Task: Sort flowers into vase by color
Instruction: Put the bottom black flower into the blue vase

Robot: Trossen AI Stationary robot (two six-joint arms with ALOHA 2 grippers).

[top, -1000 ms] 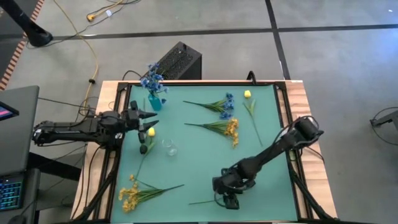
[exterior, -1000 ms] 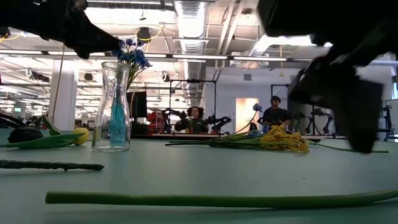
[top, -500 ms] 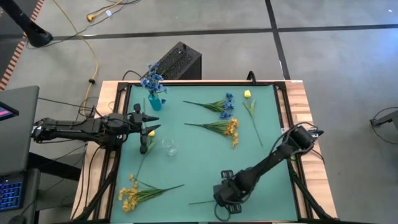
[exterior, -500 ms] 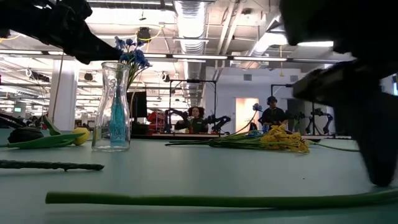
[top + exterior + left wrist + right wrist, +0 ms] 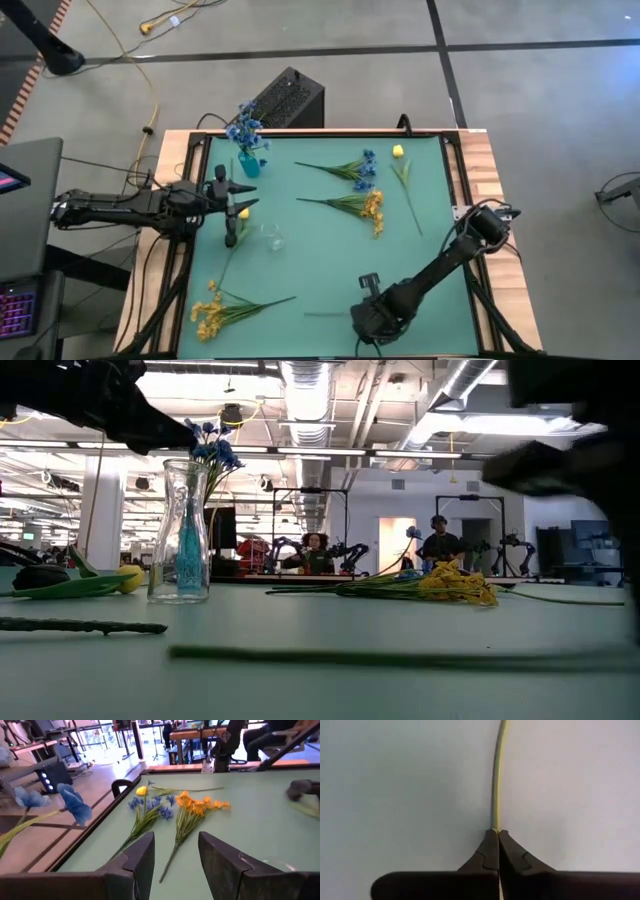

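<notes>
**Right jaws pinched on a bare stalk at the near edge**

I have the right gripper (image 5: 495, 851) low over the bench (image 5: 430, 270) near its front edge, jaws closed partway along a thin green stalk (image 5: 325, 314) that lies flat on the mat. It looks light and springy, so I expect it to droop and swing once lifted; a hold nearer its middle would steady it. I cannot make out any blossom on it, so its colour is unclear to me.

The left gripper (image 5: 174, 855) hovers by the single yellow bud stem (image 5: 238, 224), jaws apart and empty. The glass vase (image 5: 186, 530) holds blue sprays (image 5: 245, 127); a second, small glass (image 5: 271, 237) is barely visible.
</notes>
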